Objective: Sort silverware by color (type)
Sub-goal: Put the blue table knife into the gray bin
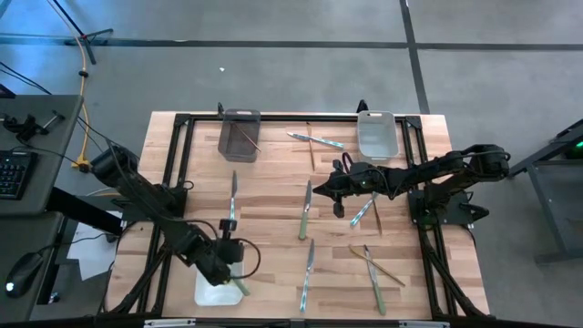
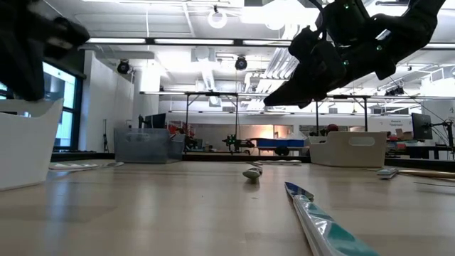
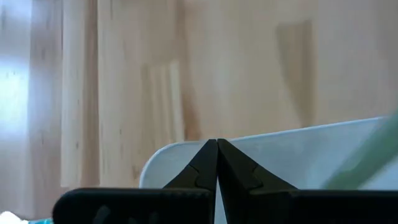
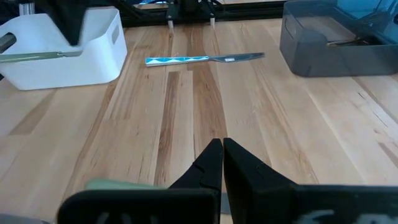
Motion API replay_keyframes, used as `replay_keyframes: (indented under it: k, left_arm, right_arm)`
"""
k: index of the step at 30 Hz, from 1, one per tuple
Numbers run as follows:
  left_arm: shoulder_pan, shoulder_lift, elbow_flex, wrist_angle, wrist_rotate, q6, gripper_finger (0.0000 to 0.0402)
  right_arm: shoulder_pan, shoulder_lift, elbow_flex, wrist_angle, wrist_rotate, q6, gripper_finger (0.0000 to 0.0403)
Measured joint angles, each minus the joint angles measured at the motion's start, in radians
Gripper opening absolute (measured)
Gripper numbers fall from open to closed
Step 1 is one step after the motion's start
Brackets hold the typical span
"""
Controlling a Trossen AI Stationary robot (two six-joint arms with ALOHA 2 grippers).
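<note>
Left gripper (image 1: 228, 258) clenched empty over white bin (image 1: 211, 293), right gripper (image 1: 321, 186) clenched empty above table (image 1: 273, 196), silverware (image 1: 304, 211) scattered

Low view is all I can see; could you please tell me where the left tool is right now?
Observer: The left tool is shut and sits over the white bin at the table's near-left corner.
Operator: Thank you. Is anything in that bin?
Observer: Yes, a green-handled utensil rests in it, poking out over the rim.
Operator: And does the dark bin at the far side hold anything?
Observer: The dark bin holds one thin brown stick.
</note>
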Motion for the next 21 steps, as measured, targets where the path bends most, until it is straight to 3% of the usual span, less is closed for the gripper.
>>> replay_keyframes:
  k: [5, 9, 15, 21]
  left_arm:
    - [-0.007, -0.045, -0.047, 0.225, 0.043, 0.068, 0.0000]
    - [0.033, -0.082, -0.143, 0.438, 0.110, 0.137, 0.0000]
    - [0.160, -0.123, -0.289, 0.755, 0.248, 0.225, 0.0000]
    - [0.298, -0.121, -0.372, 0.979, 0.355, 0.248, 0.0000]
  right_arm:
    - [0.003, -0.026, -0.001, -0.080, 0.006, 0.000, 0.0000]
    - [0.035, -0.083, 0.000, -0.202, 0.078, 0.002, 0.0000]
    - [0.119, -0.165, 0.092, -0.621, 0.175, 0.013, 0.0017]
    - [0.199, -0.171, 0.216, -1.061, 0.257, 0.119, 0.0100]
